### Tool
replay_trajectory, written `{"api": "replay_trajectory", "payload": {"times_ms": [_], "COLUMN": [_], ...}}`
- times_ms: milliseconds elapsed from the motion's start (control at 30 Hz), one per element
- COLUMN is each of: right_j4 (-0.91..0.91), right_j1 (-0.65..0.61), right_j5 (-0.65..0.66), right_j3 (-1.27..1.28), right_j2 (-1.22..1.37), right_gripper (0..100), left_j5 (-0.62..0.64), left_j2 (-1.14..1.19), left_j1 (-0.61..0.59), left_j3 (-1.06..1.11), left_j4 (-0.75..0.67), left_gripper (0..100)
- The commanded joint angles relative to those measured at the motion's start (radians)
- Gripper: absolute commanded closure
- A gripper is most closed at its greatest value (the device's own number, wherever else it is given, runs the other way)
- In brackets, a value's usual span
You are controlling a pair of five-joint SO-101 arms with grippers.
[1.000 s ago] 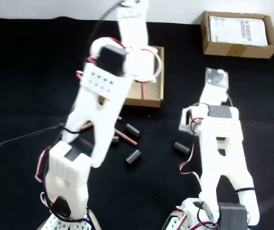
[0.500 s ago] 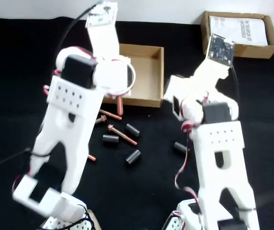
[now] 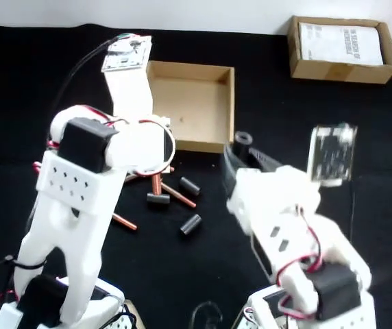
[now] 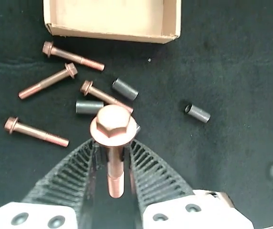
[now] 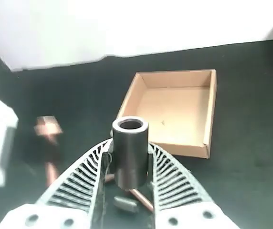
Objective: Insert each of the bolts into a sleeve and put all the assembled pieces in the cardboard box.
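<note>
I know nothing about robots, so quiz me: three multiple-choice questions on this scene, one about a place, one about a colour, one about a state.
1. The loose bolts lie: A. on a shelf B. on the black table C. on the floor.
2. The bolt in the left gripper is: A. blue B. green C. copper.
3. The right gripper is: A. shut on a sleeve B. open and empty C. shut on a bolt.
Answers: B, four lie flat on it; C, its head shines copper; A, a dark sleeve is clamped in it.
</note>
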Motion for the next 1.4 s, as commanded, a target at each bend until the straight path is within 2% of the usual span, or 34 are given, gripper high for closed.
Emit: {"api": "replay_trajectory", "payload": {"times_ms": [0,167,267,667,967,1100,1367], "right_j4": [-0.021,-0.119,-0.189,-0.340,-0.387,-0.387,-0.387], "right_j1": [-0.007,-0.007,-0.007,0.027,0.027,0.027,0.104], "right_j5": [0.066,0.144,0.199,0.226,0.222,0.222,0.222], "right_j3": [0.143,0.407,0.536,0.670,0.722,0.720,0.720], "right_j2": [-0.177,-0.398,-0.518,-0.553,-0.553,-0.553,-0.553], "right_gripper": [99.2,99.2,99.2,99.2,99.2,99.2,99.2], "left_j5": [-0.009,-0.218,-0.282,-0.284,-0.239,-0.239,-0.239], "left_j2": [-0.050,-0.101,-0.143,-0.194,-0.202,-0.202,-0.217], "left_j1": [0.008,0.010,0.021,0.203,0.291,0.323,0.348], "left_j3": [-0.010,-0.007,-0.002,0.015,0.358,0.472,0.512], "left_j4": [-0.003,-0.075,-0.147,-0.377,-0.876,-1.036,-1.056], "left_gripper": [99,99,99,99,99,99,99]}}
